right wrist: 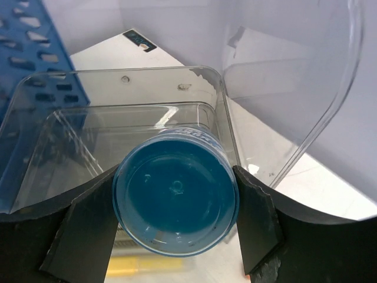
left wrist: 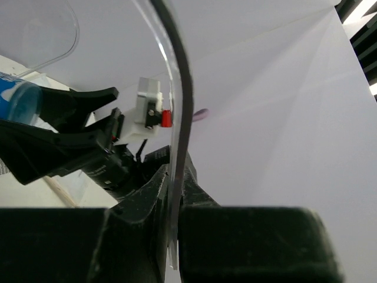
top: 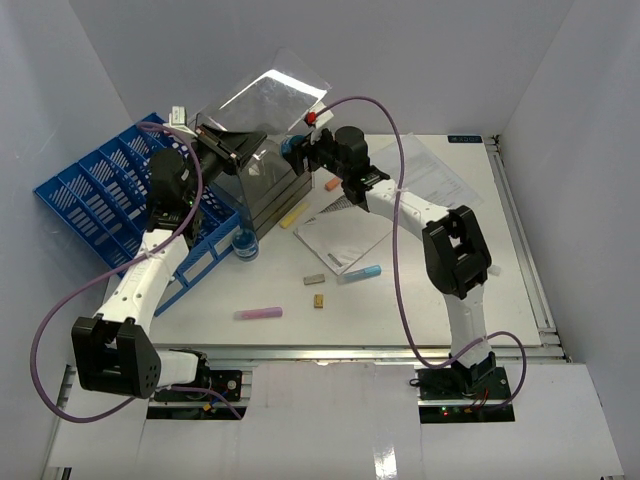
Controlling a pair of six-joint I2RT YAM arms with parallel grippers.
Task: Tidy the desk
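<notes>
Top external: desk (top: 400, 310) spans the middle of the view, beneath both arms. Rack (top: 90, 195) sits at its left side, bin (top: 262, 190) just beside it. Left gripper (top: 232, 148) holds lid (top: 275, 95) raised.
Left wrist: fingers (left wrist: 141, 203) pinch the lid's edge.
Right wrist: right gripper (right wrist: 174, 221) clamps blue jar (right wrist: 175, 188) above the open bin.

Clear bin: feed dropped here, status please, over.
Left tool shut on bin lid, held up. Right tool shut on blue container above open clear bin. Desk: pink marker, papers loose. Nothing in the way.
</notes>
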